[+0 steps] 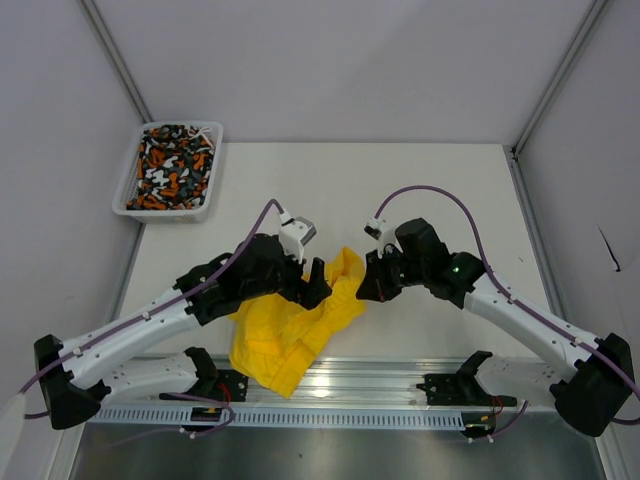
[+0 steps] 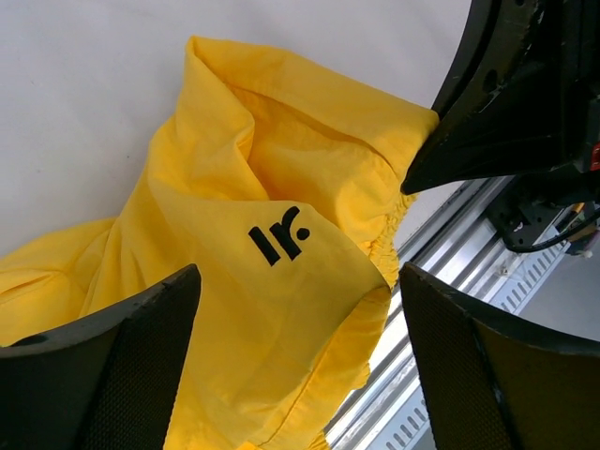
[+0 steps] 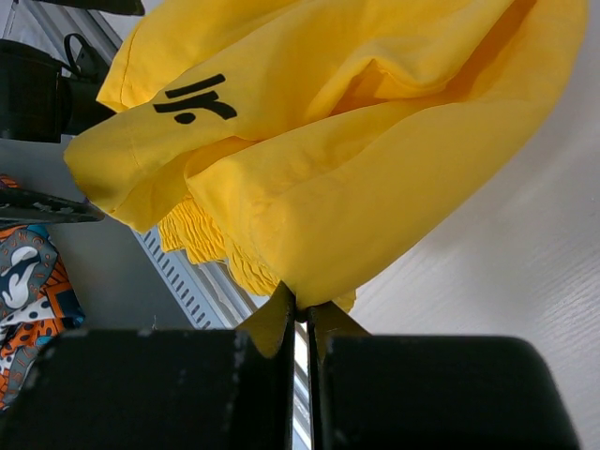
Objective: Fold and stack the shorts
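While the right end effector (image 3: 302,330) is pressed together on a pinch of yellow cloth, the left end effector (image 2: 298,281) stands with its two fingers (image 2: 122,366) wide apart over the same garment. The yellow shorts (image 1: 290,335) lie crumpled at the near middle of the desk (image 1: 440,180), between the two arms. Their lower part spills over the metal rail (image 1: 400,375) that runs along the near edge.

From above, the right end effector (image 1: 363,285) meets the shorts at their right side. There the cloth rises into a small peak, so that part is lifted off the desk. The right wrist view shows the fabric hanging in loose folds from the closed tips, with a gathered elastic edge (image 3: 202,246) drooping underneath. A black logo (image 3: 192,101) shows on the upper fold.

The left end effector (image 1: 316,287) sits over the upper left part of the shorts. In the left wrist view the yellow cloth (image 2: 272,187) fills the gap between the open fingers, with the logo (image 2: 278,234) facing the camera. I cannot tell whether the fingers touch the cloth.

The patterned shorts (image 1: 172,165) lie bundled inside the white basket (image 1: 165,212) at the far left corner of the desk, well apart from both arms.
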